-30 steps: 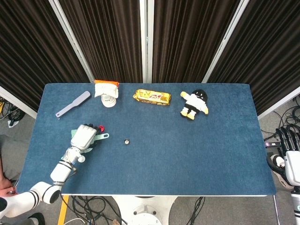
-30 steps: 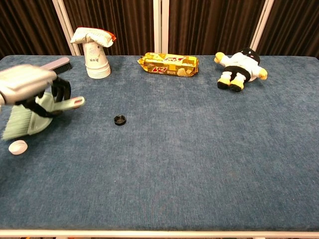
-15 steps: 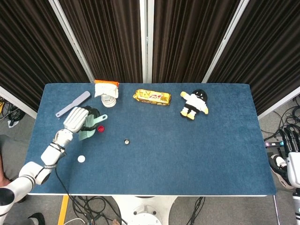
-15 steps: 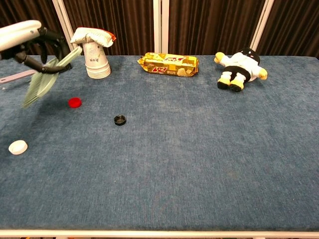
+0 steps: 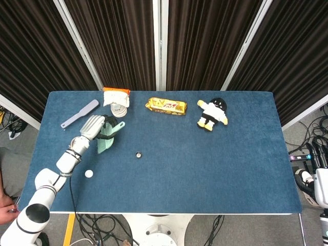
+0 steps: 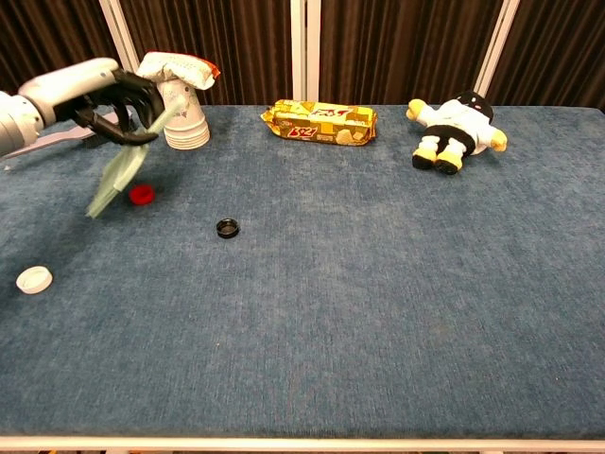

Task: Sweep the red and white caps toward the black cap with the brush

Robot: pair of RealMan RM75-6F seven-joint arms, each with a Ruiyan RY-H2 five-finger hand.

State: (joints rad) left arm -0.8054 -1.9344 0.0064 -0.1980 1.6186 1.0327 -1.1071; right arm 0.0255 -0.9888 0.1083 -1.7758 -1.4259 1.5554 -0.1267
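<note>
My left hand (image 5: 94, 126) (image 6: 115, 93) grips the handle of a pale green brush (image 5: 107, 139) (image 6: 117, 176). The brush is tilted, bristles down, just left of the red cap (image 6: 142, 194); in the head view the brush hides that cap. The black cap (image 5: 138, 154) (image 6: 227, 228) lies on the blue table to the right of the red cap. Apart from both, the white cap (image 5: 88, 173) (image 6: 34, 279) sits near the front left. My right hand (image 5: 320, 177) hangs off the table's right edge, holding nothing, fingers extended.
A stack of paper cups with a snack bag on top (image 5: 117, 101) (image 6: 181, 109) stands close behind my left hand. A grey flat tool (image 5: 79, 114) lies at the back left. A yellow snack packet (image 5: 165, 106) and a plush doll (image 5: 212, 114) lie along the back.
My left hand swung the brush from the front left toward the back and then right, uncovering the red cap in the chest view. The bristles now hang beside the red cap.
</note>
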